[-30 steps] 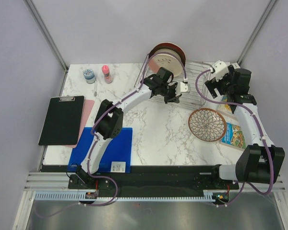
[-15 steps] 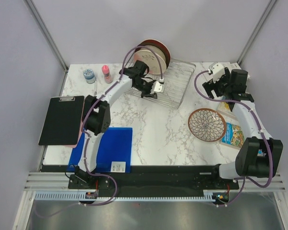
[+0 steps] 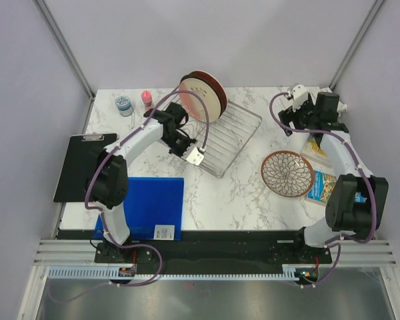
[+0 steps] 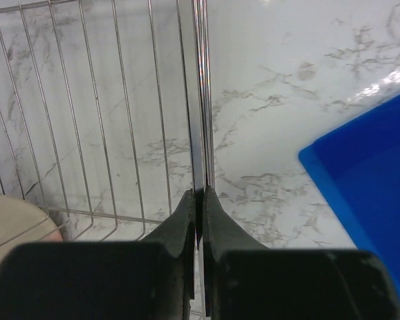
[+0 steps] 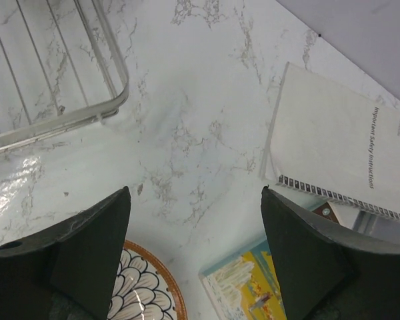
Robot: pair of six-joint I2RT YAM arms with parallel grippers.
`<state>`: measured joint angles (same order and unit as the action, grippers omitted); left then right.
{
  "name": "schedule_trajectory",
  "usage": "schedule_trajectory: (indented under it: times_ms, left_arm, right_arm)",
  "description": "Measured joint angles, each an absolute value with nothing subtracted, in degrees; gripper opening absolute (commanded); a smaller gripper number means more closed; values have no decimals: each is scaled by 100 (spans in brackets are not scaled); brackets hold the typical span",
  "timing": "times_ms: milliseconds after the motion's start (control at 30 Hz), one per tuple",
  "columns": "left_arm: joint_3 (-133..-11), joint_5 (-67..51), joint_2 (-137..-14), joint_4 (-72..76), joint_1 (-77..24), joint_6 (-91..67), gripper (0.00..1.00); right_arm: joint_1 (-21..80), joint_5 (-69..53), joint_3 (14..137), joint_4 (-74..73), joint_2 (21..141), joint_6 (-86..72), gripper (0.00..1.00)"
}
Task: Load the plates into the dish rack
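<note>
The silver wire dish rack (image 3: 228, 133) lies skewed at the middle back of the table. Plates stand upright at its far left end: a cream one (image 3: 200, 97) in front and a red-brown rim (image 3: 215, 84) behind it. My left gripper (image 3: 185, 148) is shut on the rack's rim wire (image 4: 201, 100), with its jaws (image 4: 201, 200) pinching the wire; a cream plate edge (image 4: 13, 223) shows at lower left. The white plate with brown petals (image 3: 288, 173) lies flat on the right and also shows in the right wrist view (image 5: 143, 293). My right gripper (image 3: 295, 112) is open and empty above bare marble (image 5: 195, 220).
A blue mat (image 3: 150, 207) and a black clipboard (image 3: 87, 167) lie at the left. Two small bottles (image 3: 124, 105) (image 3: 147, 101) stand at the back left. A white spiral booklet (image 5: 340, 153) and a colourful booklet (image 3: 323, 188) lie by the right edge. The rack corner (image 5: 117, 100) is left of my right gripper.
My left gripper has dragged the rack with its plates leftward and towards me, turning it. My right gripper has stayed open and moved down slightly.
</note>
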<state>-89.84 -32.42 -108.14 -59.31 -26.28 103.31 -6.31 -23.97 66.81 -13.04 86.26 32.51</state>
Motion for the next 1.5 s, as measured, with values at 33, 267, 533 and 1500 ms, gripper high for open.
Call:
schedule_trajectory:
  times_ms: [33,267,533,1500]
  left_arm:
    - [-8858,-3205,-10711,-6010,-2635,10442,2]
    - [-8401,-3127,-10377,-5898,-2637,10779,2]
    - [-8390,-3050,-10377,-5776,-2571,10809,21]
    - [-7636,-2436,-9703,-3671,-2532,8628,66]
  right_arm:
    - [-604,-2456,6820,-1330,8788,3229,82]
    - [-75,-2895,8018,-1835,9963,3044,82]
    - [906,-3000,9144,-2106,10934,2775,81]
    - [882,-2403,10879,-2869,12564,2458,0]
